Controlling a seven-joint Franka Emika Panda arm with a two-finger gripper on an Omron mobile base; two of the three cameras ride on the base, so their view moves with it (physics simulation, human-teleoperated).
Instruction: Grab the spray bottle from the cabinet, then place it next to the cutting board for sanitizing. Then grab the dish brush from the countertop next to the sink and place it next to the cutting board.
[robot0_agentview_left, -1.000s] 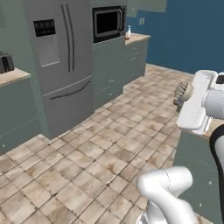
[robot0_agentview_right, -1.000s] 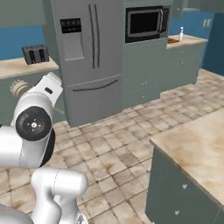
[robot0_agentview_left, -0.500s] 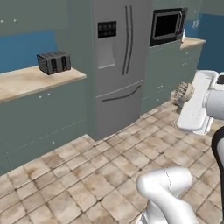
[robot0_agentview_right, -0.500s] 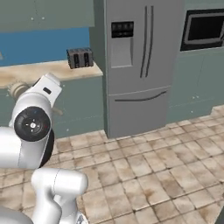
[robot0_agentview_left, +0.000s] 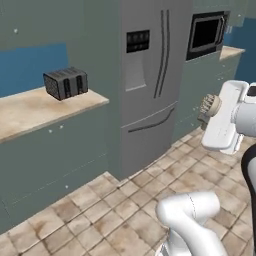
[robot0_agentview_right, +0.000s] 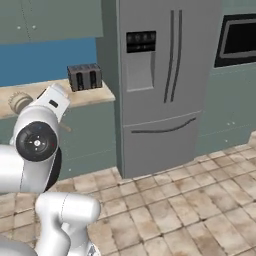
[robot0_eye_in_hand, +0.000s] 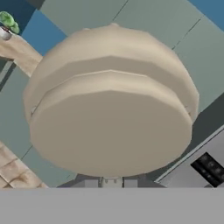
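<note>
Small pale dish brush w/ round bristly head sits in the end effector, head right up against the hand cam, prob. carried high and tucked close to the arm for transit across the kitchen. Brush head pokes out at the wrist; same by the tan worktop near the dark toaster. Fingers hidden: can't tell how tightly they pinch. Cutting board not in sight.
</note>
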